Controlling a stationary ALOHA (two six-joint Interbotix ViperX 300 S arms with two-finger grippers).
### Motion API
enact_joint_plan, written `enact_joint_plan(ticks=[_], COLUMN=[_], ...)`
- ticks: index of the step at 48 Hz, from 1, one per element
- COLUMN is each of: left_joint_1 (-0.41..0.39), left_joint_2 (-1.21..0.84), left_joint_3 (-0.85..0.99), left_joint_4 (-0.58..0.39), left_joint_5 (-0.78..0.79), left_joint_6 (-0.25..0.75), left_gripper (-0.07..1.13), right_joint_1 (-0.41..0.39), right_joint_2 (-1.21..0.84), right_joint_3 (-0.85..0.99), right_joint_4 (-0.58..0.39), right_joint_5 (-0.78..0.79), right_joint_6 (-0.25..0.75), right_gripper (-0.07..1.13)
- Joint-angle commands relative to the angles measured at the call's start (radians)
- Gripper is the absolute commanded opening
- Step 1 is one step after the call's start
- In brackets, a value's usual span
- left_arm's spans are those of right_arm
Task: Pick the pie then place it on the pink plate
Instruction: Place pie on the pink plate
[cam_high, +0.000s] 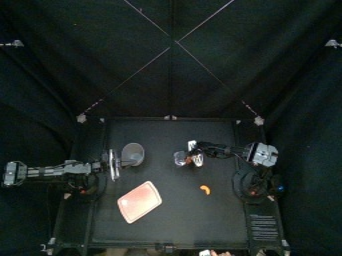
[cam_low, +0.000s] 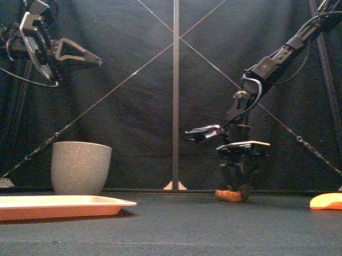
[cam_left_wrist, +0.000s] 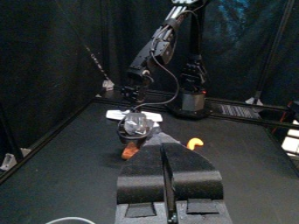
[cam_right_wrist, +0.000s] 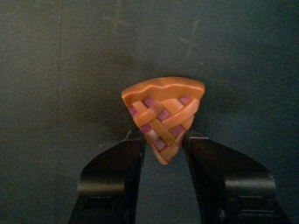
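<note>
Right hand (cam_right_wrist: 163, 143) grips the pie (cam_right_wrist: 163, 107) at its narrow tip, mid-worktop toward the back edge. Judged light, rigid, slippery; straight sides suit the hold. Left hand (cam_left_wrist: 167, 175) closed, idle.

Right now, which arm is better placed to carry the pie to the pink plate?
The right. Its fingers clasp both sides of the pie, down on the table. The left arm's fingers hang raised at the far left, away from it.
</note>
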Motion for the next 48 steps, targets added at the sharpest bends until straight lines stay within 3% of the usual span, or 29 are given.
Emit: enact_joint_plan(ticks=[1,7,19,30,48], left_joint_1=[0.003,0.003,0.003,0.008,0.012], left_joint_2=[0.002,0.002,0.002,0.002,0.002], left_joint_3=[-0.012,-0.012,-0.012,-0.014,-0.011], left_joint_4=[-0.006,-0.006,-0.006,-0.008,-0.014], left_joint_5=[-0.011,-0.009,-0.011,-0.011,-0.009], left_joint_6=[0.002,0.003,0.003,0.003,0.002], left_gripper=[-0.01,-0.01,-0.01,-0.01,-0.01], right_joint_1=[0.029,0.083,0.272,0.388,0.5], right_joint_2=[-0.044,-0.081,-0.086,0.021,0.268], right_joint_3=[-0.037,-0.061,-0.153,-0.307,-0.6], right_joint_4=[0.018,0.041,0.158,0.213,0.195], right_joint_5=[0.008,0.015,-0.008,-0.084,-0.178], right_joint_6=[0.003,0.009,0.028,0.15,0.377], right_gripper=[0.66,0.66,0.66,0.66,0.66])
